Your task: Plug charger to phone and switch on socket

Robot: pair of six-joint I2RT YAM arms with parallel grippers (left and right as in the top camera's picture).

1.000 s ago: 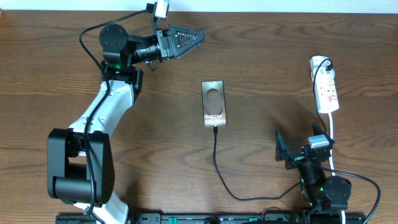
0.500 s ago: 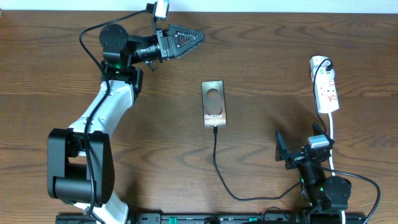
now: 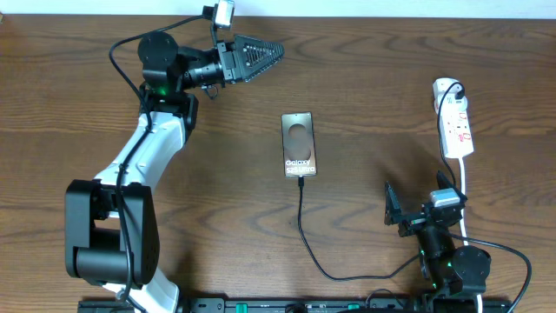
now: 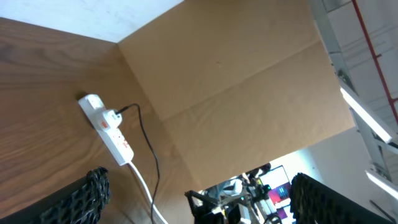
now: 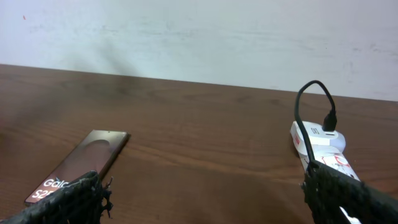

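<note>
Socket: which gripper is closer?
Right. The right gripper sits just on the near side of the socket; the left gripper is far off to its left, beyond the phone.

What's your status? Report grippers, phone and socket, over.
Left gripper open, far from phone. Right gripper open, holding nothing. Charger tip at phone's bottom edge; socket untouched, switch state unreadable. Nothing in the way.

Socket [image 3: 456, 127] switch positions too small

From straight above, the overhead view takes in the whole table [image 3: 365, 78]. The left wrist view looks, tilted and from afar, at the power strip [image 4: 109, 132]; the right wrist view sits low, nearer it. All three share it.
</note>
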